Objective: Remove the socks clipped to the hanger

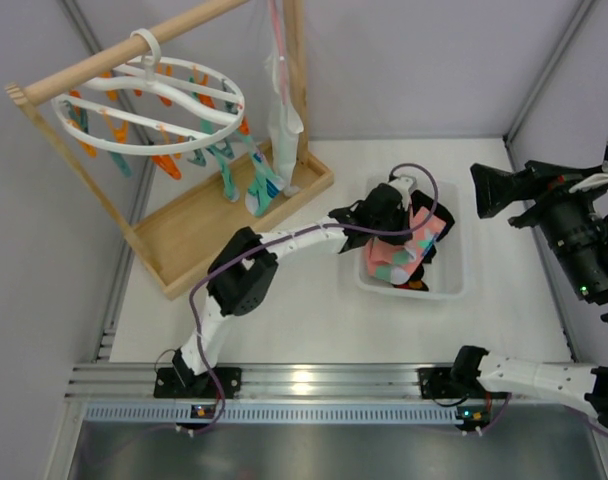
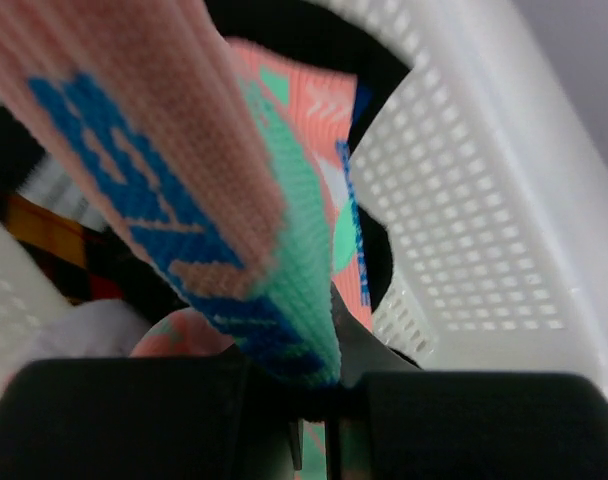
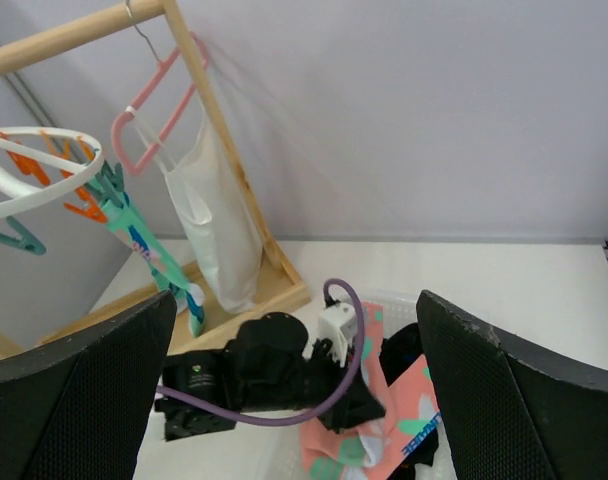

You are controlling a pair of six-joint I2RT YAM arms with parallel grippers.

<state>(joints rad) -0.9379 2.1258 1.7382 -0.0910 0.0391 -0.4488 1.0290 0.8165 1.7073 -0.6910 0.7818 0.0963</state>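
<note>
The white ring hanger (image 1: pixel 149 105) with orange and teal clips hangs from the wooden rail at the upper left. A teal patterned sock (image 1: pixel 261 188) is still clipped to it and hangs down; it also shows in the right wrist view (image 3: pixel 156 262). My left gripper (image 1: pixel 408 214) is over the white basket (image 1: pixel 454 270) and is shut on a pink sock with mint and blue patches (image 2: pixel 214 190), pinched between its jaws (image 2: pixel 329 385). More socks (image 1: pixel 399 262) lie in the basket. My right gripper (image 1: pixel 489 190) is open and empty, held high at the right (image 3: pixel 299 390).
The wooden rail frame (image 1: pixel 234 215) has a tray base at the back left. A white cloth bag on a pink hanger (image 3: pixel 219 230) hangs by its post. The left arm (image 1: pixel 284 245) reaches across the middle. The perforated basket wall (image 2: pixel 484 200) is close to the left gripper.
</note>
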